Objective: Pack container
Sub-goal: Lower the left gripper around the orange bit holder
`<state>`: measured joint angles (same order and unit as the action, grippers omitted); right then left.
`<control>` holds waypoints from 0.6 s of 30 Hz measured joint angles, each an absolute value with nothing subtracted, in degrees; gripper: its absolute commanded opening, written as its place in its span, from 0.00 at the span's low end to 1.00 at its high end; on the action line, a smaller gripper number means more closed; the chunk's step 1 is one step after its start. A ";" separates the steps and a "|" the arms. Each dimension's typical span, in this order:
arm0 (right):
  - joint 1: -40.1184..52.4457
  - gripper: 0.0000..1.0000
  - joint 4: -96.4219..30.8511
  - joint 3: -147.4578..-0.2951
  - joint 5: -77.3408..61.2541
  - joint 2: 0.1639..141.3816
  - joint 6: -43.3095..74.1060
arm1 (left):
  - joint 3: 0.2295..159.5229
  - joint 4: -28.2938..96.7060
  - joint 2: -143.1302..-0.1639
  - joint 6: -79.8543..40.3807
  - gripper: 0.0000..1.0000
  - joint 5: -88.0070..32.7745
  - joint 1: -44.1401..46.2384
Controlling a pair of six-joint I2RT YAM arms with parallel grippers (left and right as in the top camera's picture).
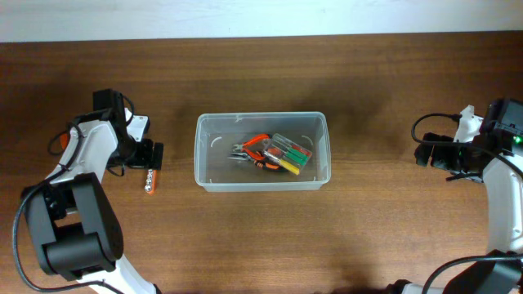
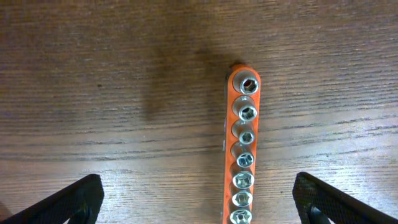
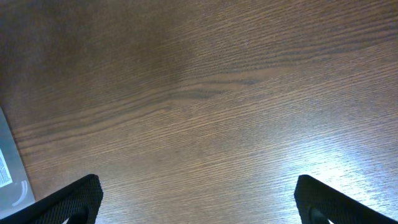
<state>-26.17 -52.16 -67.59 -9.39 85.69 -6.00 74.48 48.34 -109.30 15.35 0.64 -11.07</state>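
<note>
Left gripper (image 2: 198, 193) hangs spread wide over an orange socket rail (image 2: 244, 149), whose lower end is cut off. Right gripper (image 3: 198, 193) gapes too, well clear of the container (image 1: 261, 186); tools (image 1: 274, 153) inside are jumbled, hard to tell apart.

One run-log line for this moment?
left hand: open above socket rail | right hand: open, empty | container: holds pliers, clear case

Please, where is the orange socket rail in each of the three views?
Overhead: the socket rail lies at the left, just beside the left end effector.
Left wrist: right of centre, cut by the bottom edge.
Right wrist: not in it.
Shared landmark: the brown wooden table.
</note>
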 measured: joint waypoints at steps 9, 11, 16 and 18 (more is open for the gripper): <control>-26.17 0.99 -52.16 -67.57 -9.39 85.69 -5.98 | 74.48 47.94 -109.30 15.46 0.99 2.04 -8.34; -26.17 0.99 -52.18 -67.57 -9.39 85.69 -5.98 | 74.48 47.66 -109.30 15.44 0.99 2.94 -7.01; -26.17 0.99 -52.16 -67.57 -9.39 85.69 -6.00 | 74.54 47.59 -110.26 14.31 0.99 3.64 -6.72; -26.17 0.99 -52.18 -67.57 -9.39 85.69 -5.93 | 74.61 47.99 -111.37 14.11 0.99 3.05 -7.81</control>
